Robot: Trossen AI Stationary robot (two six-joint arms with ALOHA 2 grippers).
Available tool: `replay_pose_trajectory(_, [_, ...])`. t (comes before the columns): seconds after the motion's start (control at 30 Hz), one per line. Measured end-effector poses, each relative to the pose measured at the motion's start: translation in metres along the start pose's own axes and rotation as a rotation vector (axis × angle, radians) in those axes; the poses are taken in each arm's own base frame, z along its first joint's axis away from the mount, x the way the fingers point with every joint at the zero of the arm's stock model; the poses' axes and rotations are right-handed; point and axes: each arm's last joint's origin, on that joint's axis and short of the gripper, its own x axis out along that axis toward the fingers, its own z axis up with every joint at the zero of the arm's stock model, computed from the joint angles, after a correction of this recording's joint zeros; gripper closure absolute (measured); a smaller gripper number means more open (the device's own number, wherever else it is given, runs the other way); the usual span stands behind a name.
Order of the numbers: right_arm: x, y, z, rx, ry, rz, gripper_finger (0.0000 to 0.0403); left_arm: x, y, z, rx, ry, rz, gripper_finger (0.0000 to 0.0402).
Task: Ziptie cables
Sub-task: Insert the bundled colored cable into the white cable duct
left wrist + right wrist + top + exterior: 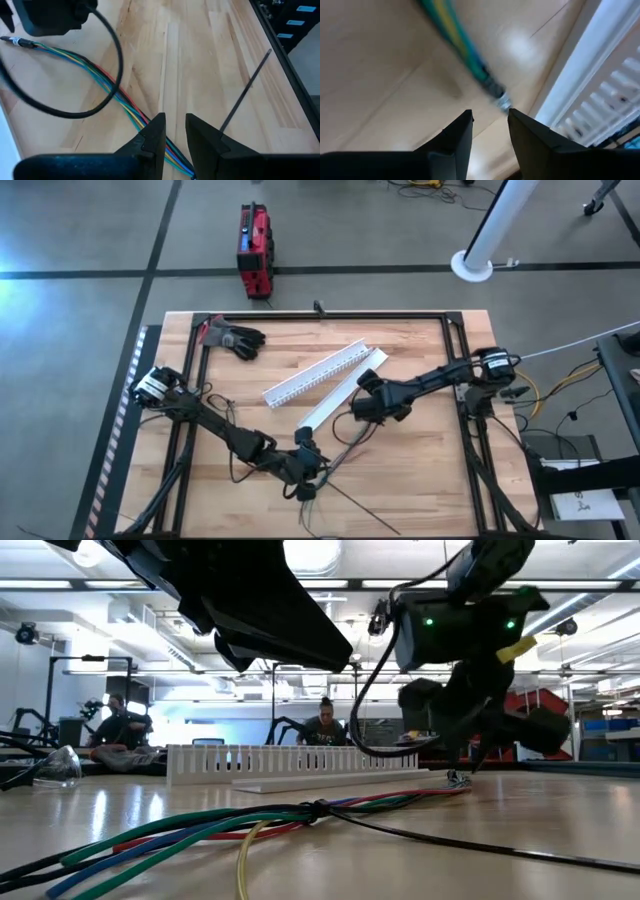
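Cables (112,90) run as one thin coloured bundle across the wooden table (420,480), stretched between our two grippers. Our left gripper (174,131) hangs low right over the bundle, its fingers parted by a narrow gap with nothing between them; the wires pass just beneath and ahead of the tips. A thin dark strip (245,95), which we take for the ziptie, lies on the boards just to one side of that gripper, its near end looped around the wires. Our right gripper (490,122) sits at the bundle's far end, fingers slightly apart and empty, with the wires' capped tip just ahead of them and the white slotted channel (600,105) close beside. From table height a dark knot or band (318,808) seems to gather the wires at one spot; we take it for the tie, but cannot tell whether it is already cinched.

We judge the step in hand to be lining up on the bundle. Next, we think, the left fingers must settle around the wires while the tie is pulled tight.
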Motion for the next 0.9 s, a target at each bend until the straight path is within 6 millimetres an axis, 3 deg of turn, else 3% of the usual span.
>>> replay_pose_trajectory(0.2, [0.008, -0.010, 0.000, 0.035, -0.099, 0.027, 0.0304, 0.000, 0.000, 0.000, 0.000, 0.000, 0.000, 0.0342])
replay_pose_trajectory(0.67, [0.009, -0.010, 0.001, -0.003, -0.114, 0.029, 0.0358, 0.000, 0.000, 0.000, -0.001, -0.003, -0.002, 0.0342])
replay_pose_trajectory(0.9, [-0.003, -0.010, 0.008, -0.053, -0.072, -0.071, 0.0398, 0.000, 0.000, 0.000, -0.001, -0.003, -0.002, 0.0342])
